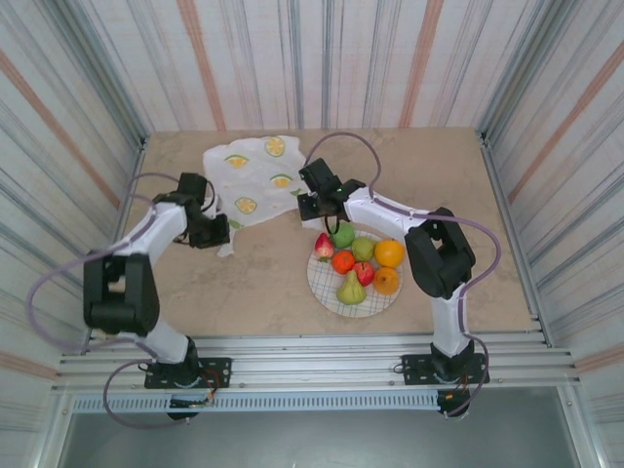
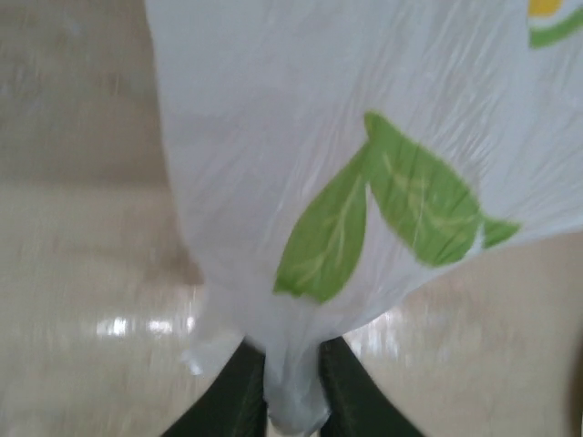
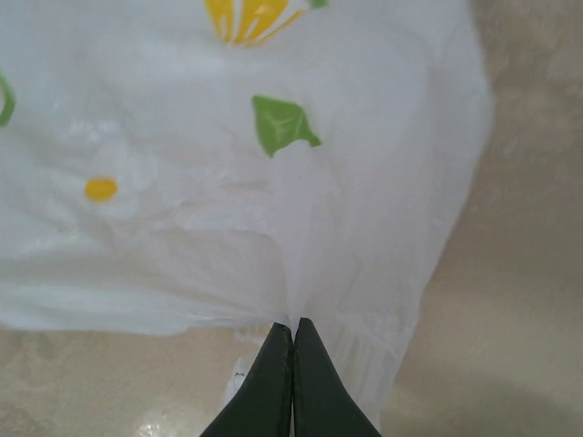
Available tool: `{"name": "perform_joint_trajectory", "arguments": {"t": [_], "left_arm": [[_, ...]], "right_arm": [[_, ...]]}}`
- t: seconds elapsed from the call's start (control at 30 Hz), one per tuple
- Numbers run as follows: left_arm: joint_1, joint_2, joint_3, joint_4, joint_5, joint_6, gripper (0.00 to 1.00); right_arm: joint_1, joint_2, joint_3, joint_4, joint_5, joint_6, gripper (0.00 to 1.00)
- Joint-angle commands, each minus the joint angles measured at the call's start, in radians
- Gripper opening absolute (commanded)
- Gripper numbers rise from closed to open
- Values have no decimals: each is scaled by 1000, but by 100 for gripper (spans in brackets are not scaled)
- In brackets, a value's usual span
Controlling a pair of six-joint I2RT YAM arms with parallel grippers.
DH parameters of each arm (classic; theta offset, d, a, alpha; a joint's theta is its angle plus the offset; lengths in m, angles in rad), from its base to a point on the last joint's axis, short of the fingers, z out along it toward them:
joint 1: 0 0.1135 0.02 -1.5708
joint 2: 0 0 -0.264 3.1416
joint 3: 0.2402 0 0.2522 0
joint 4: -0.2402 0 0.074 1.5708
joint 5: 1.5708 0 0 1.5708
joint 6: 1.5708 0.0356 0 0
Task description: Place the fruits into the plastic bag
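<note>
My left gripper (image 2: 292, 393) and right gripper (image 3: 292, 364) both pinch the plastic bag (image 1: 255, 177). All the fruits (image 1: 364, 250) sit on the plate (image 1: 326, 291), none bagged yet.

Fruits (image 1: 363, 261) on the plate (image 1: 375, 304); plastic bag (image 1: 255, 175) behind and left, on the table (image 1: 439, 185).

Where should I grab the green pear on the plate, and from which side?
Take the green pear across its wide lower body, coming from above at the near side of the plate. It sits nearest the arms with bare plate left and right of it, while the red apple crowds its far side.
</note>
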Motion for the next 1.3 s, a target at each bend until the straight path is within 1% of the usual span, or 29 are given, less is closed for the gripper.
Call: {"name": "perform_joint_trajectory", "arguments": {"t": [0.0,0.03,0.07,0.1,0.17,0.23,0.3,0.33,0.43,0.53,0.67,0.8,0.87,0.9,1.0,1.07,1.1,1.13,1.17,1.2,1.27], "left_arm": [[-26,-198,-104,-11,-27,-51,47],[-41,-244,-120,-22,-59,-48,57],[-55,-283,-124,-40,-108,-38,62],[-69,-313,-118,-58,-157,-26,66],[-107,-367,-83,-90,-293,10,71],[-153,-405,-46,-85,-404,57,77],[-217,-426,-20,-36,-471,132,82],[-254,-428,-17,9,-484,192,83],[-366,-397,-33,160,-463,384,83],[-433,-318,-48,317,-465,554,83],[-437,-167,29,372,-445,622,83],[-435,-27,102,390,-423,645,80],[-431,30,126,409,-432,643,75],[-427,54,143,410,-425,636,71],[-412,117,173,433,-423,610,50],[-401,141,203,411,-426,565,36],[-395,144,223,388,-411,533,24],[-388,143,240,365,-380,507,5],[-382,137,264,329,-356,455,0],[-374,128,283,296,-334,392,0],[-351,98,315,244,-262,256,0]], "right_arm": [[2,-44,40,-7,-59,-185,0],[-1,-50,45,-13,-78,-217,0],[-4,-56,52,-19,-100,-242,0],[-8,-61,61,-29,-120,-257,0],[-16,-69,90,-68,-151,-270,0],[-27,-75,117,-102,-199,-268,0],[-37,-83,141,-127,-242,-249,0],[-41,-86,149,-136,-267,-234,0],[-60,-96,172,-158,-350,-173,0],[-86,-91,203,-182,-441,-103,0],[-125,-85,228,-192,-548,-11,0],[-143,-93,228,-189,-593,22,0],[-149,-99,226,-190,-610,23,0],[-153,-100,227,-192,-614,23,0],[-168,-102,225,-199,-638,16,0],[-178,-100,230,-212,-634,2,0],[-185,-99,236,-221,-619,-6,0],[-191,-96,246,-228,-601,-14,0],[-197,-86,266,-240,-574,-21,0],[-204,-72,298,-261,-540,-26,4],[-209,-34,410,-334,-447,-36,21]]}}
